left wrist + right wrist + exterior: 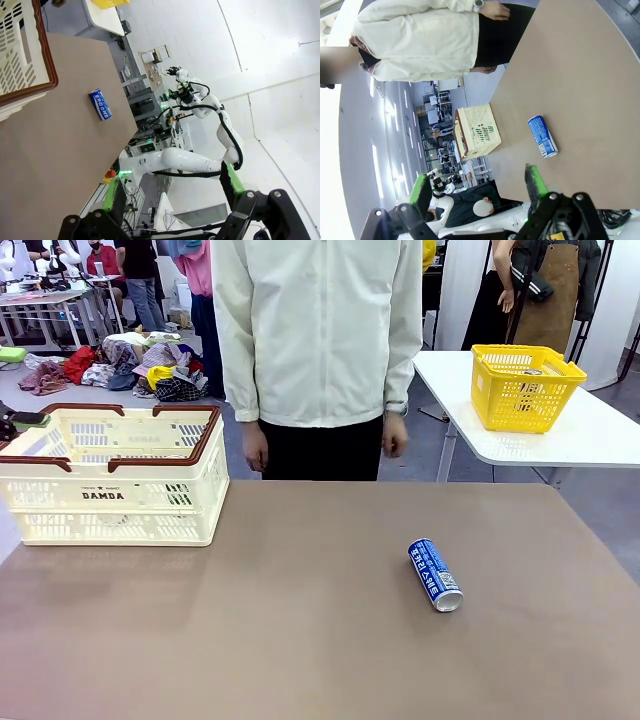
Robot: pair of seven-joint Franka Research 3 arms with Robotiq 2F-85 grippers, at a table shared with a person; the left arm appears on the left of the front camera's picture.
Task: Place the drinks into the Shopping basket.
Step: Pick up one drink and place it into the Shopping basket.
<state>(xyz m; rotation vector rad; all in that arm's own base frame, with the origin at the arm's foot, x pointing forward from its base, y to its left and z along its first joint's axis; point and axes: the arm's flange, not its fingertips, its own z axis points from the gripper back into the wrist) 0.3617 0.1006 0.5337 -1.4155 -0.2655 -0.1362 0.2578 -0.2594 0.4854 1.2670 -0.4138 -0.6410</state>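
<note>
**One can out on the brown surface, one big basket in the corner**

The room is big and bright, with a grey floor and white walls. A heap of clothes [150,365] lies on the floor far back on the left. More people stand farther off behind it.

The brown surface [300,640] is wide and flat. There is one. To its right stands one white side table [600,440].

One person [320,330] in a pale jacket stands at the far side of the surface. Both arms hang down, and the two hands [256,447] are free.

There are two baskets. The Shopping basket [110,475] is cream with a brown rim. It sits on the surface at the far left corner. The yellow basket [525,387] is smaller and sits on the side table.

There is one can [435,575]. It is blue and white and lies on its side on the surface, right of the middle. Its silver end points to the robot's side. It is well apart from the Shopping basket.

The left fingers [114,195] are spread wide with nothing between them. The right fingers [536,184] are spread wide too and hold nothing. Both pairs hang above the surface, far from the can.
</note>
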